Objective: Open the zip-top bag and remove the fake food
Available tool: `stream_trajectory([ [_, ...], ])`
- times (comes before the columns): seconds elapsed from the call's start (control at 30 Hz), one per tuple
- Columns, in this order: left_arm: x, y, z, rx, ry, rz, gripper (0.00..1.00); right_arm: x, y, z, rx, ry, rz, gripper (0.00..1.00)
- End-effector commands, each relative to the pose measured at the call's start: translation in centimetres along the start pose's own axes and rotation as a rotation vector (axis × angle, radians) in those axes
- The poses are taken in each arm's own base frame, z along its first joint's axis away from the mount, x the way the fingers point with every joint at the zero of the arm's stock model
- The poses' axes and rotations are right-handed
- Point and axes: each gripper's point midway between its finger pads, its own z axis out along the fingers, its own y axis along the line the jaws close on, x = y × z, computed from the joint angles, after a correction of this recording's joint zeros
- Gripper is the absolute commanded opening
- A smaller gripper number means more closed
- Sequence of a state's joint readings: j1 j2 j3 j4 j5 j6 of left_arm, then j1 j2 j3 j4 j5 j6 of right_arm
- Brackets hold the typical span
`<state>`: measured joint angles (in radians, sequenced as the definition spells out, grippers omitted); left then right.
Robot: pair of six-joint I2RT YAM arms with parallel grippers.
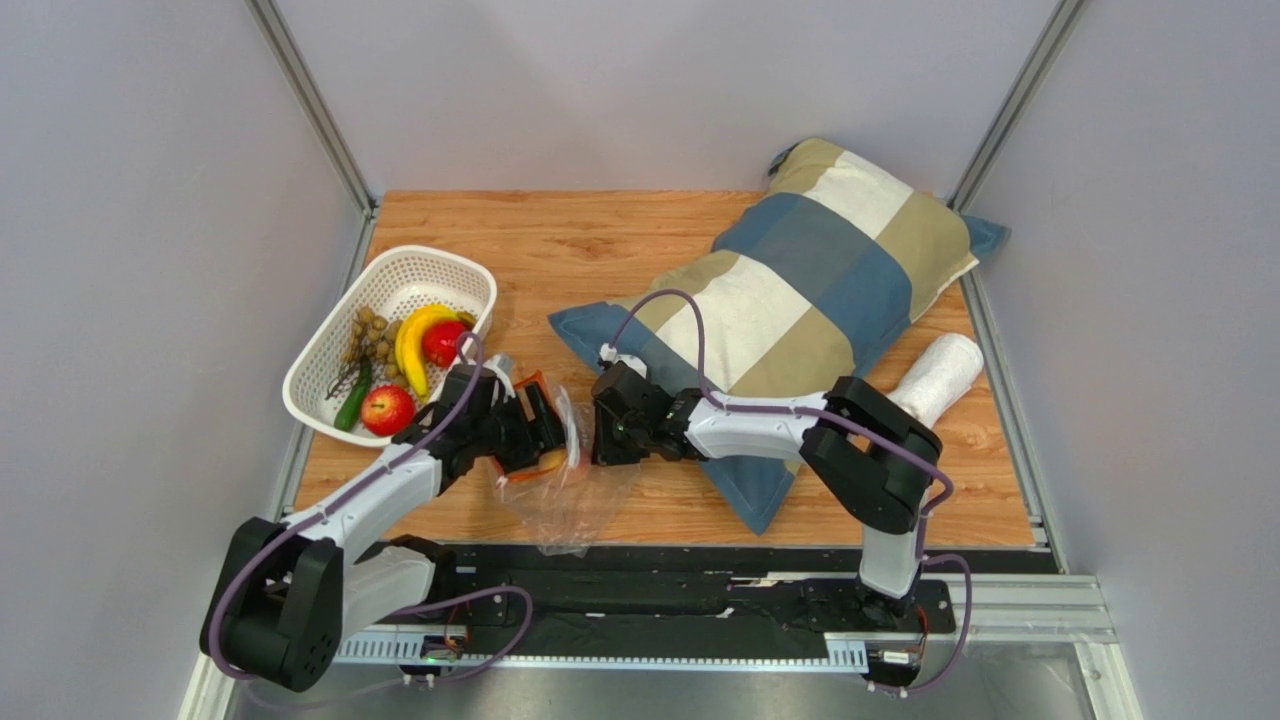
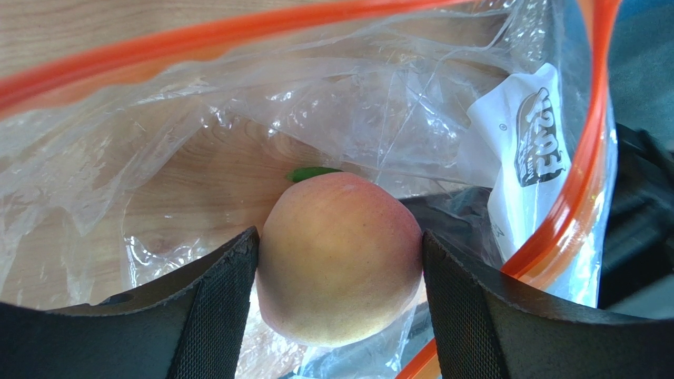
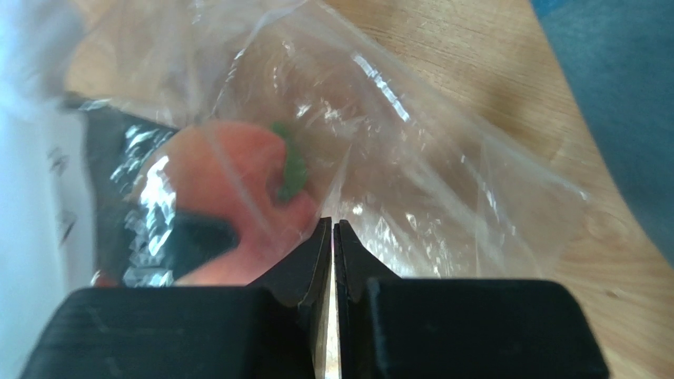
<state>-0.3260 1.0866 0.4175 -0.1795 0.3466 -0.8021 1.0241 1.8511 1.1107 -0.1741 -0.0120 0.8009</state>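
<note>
The clear zip-top bag [image 1: 559, 483] lies on the wood between my two arms, its orange zipper strip [image 2: 198, 38] spread wide and its white label [image 2: 528, 150] to the right. My left gripper [image 1: 538, 435] reaches inside the mouth. Both its pads press the sides of a peach [image 2: 340, 257] with a small green leaf, so the left gripper [image 2: 340, 237] is shut on it. The right gripper [image 3: 333, 225] is shut, pinching the bag's film [image 3: 443, 181], and the peach [image 3: 237, 185] shows blurred through the plastic. More fake food, a banana [image 1: 413, 338], two red apples [image 1: 388, 408], grapes [image 1: 368, 338] and a green vegetable [image 1: 352, 405], lies in the basket.
The white mesh basket [image 1: 409, 267] stands at the left edge of the table. A patchwork pillow [image 1: 819, 293] covers the right half, under the right arm. A white roll [image 1: 939, 375] lies by the pillow's right side.
</note>
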Motion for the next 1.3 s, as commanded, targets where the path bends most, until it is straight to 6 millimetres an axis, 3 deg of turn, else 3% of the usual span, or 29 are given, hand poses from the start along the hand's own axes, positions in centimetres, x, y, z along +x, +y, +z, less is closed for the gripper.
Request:
stream_trajectory([
  [0.0,1.3,-0.4,-0.2,0.036,0.043,-0.024,0.77,-1.5,3.8,0.6,-0.151,-0.047,0.074,0.08],
  [0.23,2.0,-1.2,-0.2,0.095,0.066,-0.043,0.76,-3.0,4.7,0.9,-0.163,-0.076,0.075,0.07],
  [0.3,1.8,-1.6,-0.2,0.12,0.058,-0.048,0.66,-3.1,5.0,1.2,-0.167,-0.071,0.074,0.07],
  [0.33,1.9,-1.5,-0.3,0.125,0.053,-0.053,0.5,-3.0,5.0,1.3,-0.168,-0.067,0.071,0.07],
  [0.43,1.3,-2.0,-0.8,0.136,0.016,-0.045,0.25,-3.1,3.8,1.2,-0.115,-0.081,0.056,0.07],
  [0.57,0.5,-1.6,-1.9,0.085,-0.041,-0.013,0.04,-3.3,2.6,0.3,-0.079,-0.094,0.035,0.07],
  [0.6,-0.3,-2.3,-2.6,0.095,-0.071,0.008,0.0,-3.4,1.6,0.4,-0.047,-0.114,0.036,0.06],
  [0.63,-0.2,-1.6,-2.9,0.051,-0.073,0.019,0.0,-3.4,1.4,0.4,-0.041,-0.116,0.036,0.06],
  [0.7,-1.3,-2.3,-4.2,0.042,-0.12,0.055,0.0,-3.3,0.7,0.5,-0.027,-0.118,0.038,0.06],
  [0.73,-1.2,-1.2,-4.8,-0.021,-0.123,0.063,0.0,-3.2,0.4,0.6,-0.02,-0.114,0.037,0.06],
  [0.8,-2.4,-1.6,-6.7,-0.058,-0.185,0.078,0.0,-3.4,-0.4,0.8,0.002,-0.12,0.033,0.06],
  [0.83,-2.2,-0.1,-7.5,-0.145,-0.193,0.072,0.0,-3.5,-0.7,0.9,0.011,-0.124,0.029,0.06],
  [0.87,-3.0,-0.5,-8.7,-0.163,-0.228,0.076,0.0,-3.8,-1.1,0.9,0.028,-0.135,0.025,0.06],
  [1.03,-3.0,-0.1,-12.4,-0.226,-0.302,-0.026,0.0,-4.2,-2.7,1.0,0.106,-0.132,-0.066,0.05],
  [1.1,-4.1,-0.5,-14.4,-0.246,-0.374,-0.046,0.0,-4.4,-2.7,0.9,0.107,-0.136,-0.093,0.05],
  [1.13,-4.9,0.6,-15.6,-0.319,-0.433,-0.05,0.0,-4.6,-2.4,0.7,0.094,-0.137,-0.122,0.05],
  [1.27,-9.7,0.3,-18.7,-0.433,-0.633,-0.048,0.0,-5.1,0.8,-1.4,-0.038,-0.131,-0.175,0.1],
])
